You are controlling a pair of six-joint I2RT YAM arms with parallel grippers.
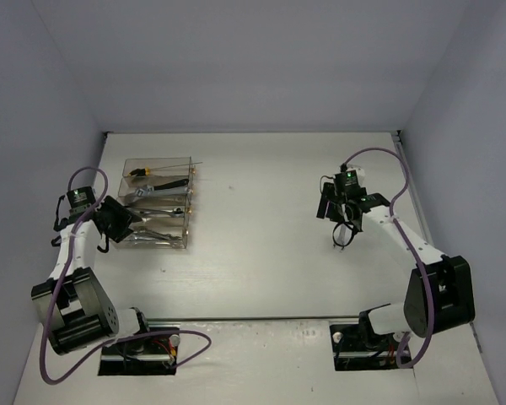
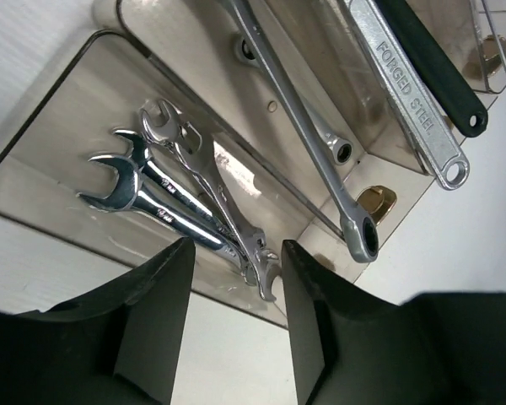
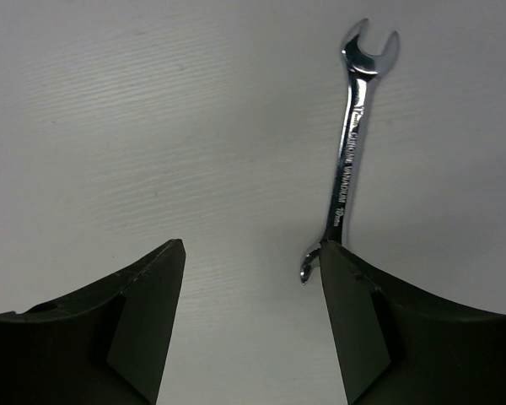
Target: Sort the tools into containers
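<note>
Hovering low over the table (image 3: 110,101), the right gripper (image 3: 251,247) has its fingers wide apart and nothing between them. A lone silver wrench (image 3: 347,152) appears to lie flat beneath it, near end just at the inner edge of the finger at four o'clock, open head pointing toward one o'clock.

The step in hand looks like the pickup of this wrench, seemingly the only tool outside the bins (image 1: 158,158). The next move likely calls for a shift toward three o'clock, so the shaft sits between the fingers, before closing and carrying it across to the bins at nine o'clock.

The overhead view places both arms but barely shows the wrench, which the right wrist camera shows clearly.

The left wrist camera shows most closely what is sorted. The left gripper (image 2: 236,246), fingers also apart and empty, looks down on short wrenches (image 2: 181,202) in the nearest bin. Long wrenches (image 2: 308,135) lie in the next, and a black-handled tool (image 2: 430,67) lies beyond at one o'clock.
</note>
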